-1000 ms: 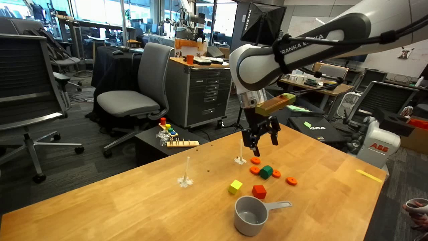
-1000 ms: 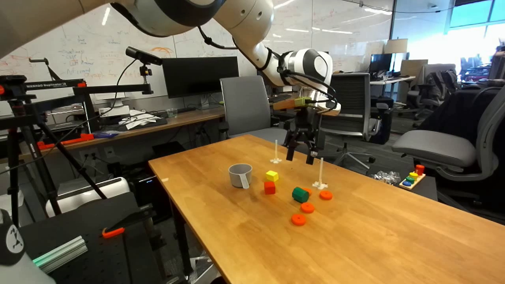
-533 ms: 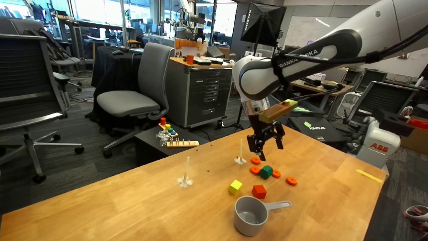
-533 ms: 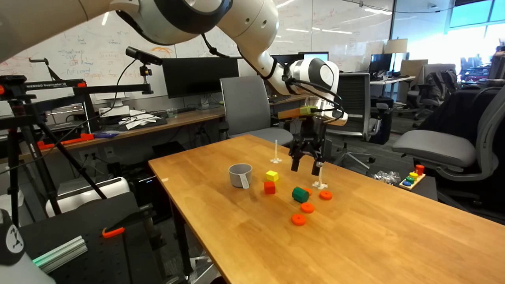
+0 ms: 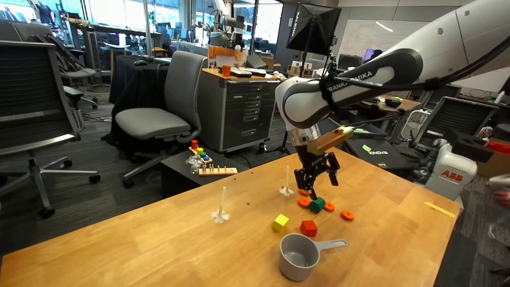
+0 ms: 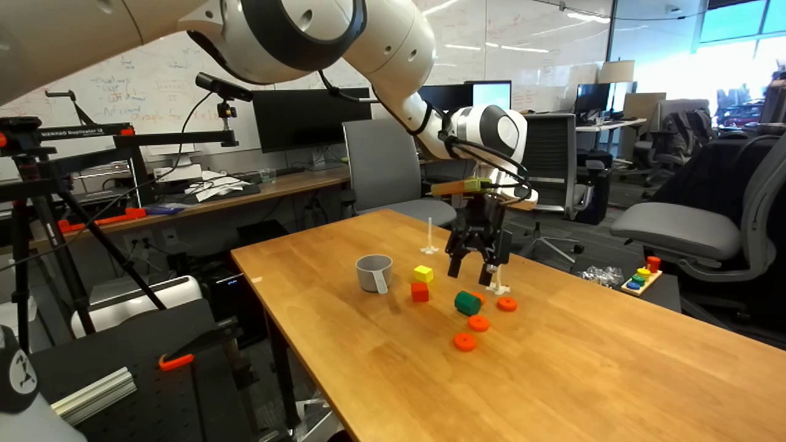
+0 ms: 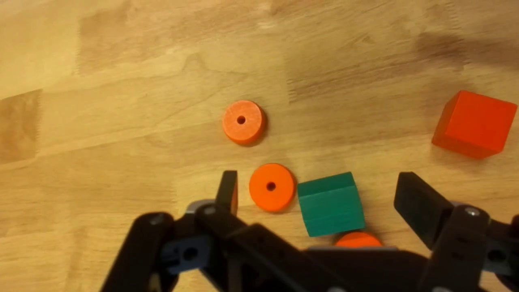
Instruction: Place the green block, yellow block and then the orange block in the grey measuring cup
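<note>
My gripper (image 6: pixel 470 275), spread wide, hangs near and higher than the green block (image 7: pixel 332 207). Orange discs (image 7: pixel 261 192) lie near that block; the orange-red cube (image 7: pixel 479 125) and yellow block (image 5: pixel 280 223) sit farther from it, and beyond them the grey measuring cup (image 5: pixel 294 268) stands upright.

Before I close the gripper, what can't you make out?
In an exterior view, the grey measuring cup hides its floor behind its wall.
In an exterior view, the gripper hides part of a peg.
In an exterior view, a pale shape is blurred and cut by the right edge.
Wrist view: the gripper and green block partly cover an orange disc.
Wrist view: the yellow block is out of frame.
</note>
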Available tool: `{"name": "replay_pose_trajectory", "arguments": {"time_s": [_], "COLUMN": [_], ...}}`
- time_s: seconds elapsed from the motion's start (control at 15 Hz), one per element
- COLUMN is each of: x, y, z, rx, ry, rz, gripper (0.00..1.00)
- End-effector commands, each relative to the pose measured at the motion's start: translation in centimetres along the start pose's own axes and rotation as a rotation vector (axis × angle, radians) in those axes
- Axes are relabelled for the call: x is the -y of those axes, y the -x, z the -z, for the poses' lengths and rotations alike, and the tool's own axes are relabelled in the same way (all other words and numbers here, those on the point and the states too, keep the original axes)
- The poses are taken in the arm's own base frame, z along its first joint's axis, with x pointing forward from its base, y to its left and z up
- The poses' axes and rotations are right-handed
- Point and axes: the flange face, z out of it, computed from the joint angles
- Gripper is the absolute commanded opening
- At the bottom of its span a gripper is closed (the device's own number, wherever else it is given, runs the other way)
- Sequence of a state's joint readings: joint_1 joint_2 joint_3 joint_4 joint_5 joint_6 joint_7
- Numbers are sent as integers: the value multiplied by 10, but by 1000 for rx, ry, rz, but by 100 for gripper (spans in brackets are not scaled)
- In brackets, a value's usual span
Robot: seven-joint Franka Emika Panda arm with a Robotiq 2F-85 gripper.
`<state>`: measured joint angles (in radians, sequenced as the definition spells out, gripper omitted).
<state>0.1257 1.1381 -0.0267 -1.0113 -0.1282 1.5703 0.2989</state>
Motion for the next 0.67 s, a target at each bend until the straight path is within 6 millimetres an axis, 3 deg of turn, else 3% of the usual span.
{"name": "replay_pose_trajectory", "arguments": {"time_s": [0.0,0.27,0.6], "x": [0,2,19], "y": [0,-3,-17], "z": [0,1,-1], "rx": [0,-38,-184], "ry": [0,-25,-103], "rz": [0,26,100], "gripper": [100,100,100]}}
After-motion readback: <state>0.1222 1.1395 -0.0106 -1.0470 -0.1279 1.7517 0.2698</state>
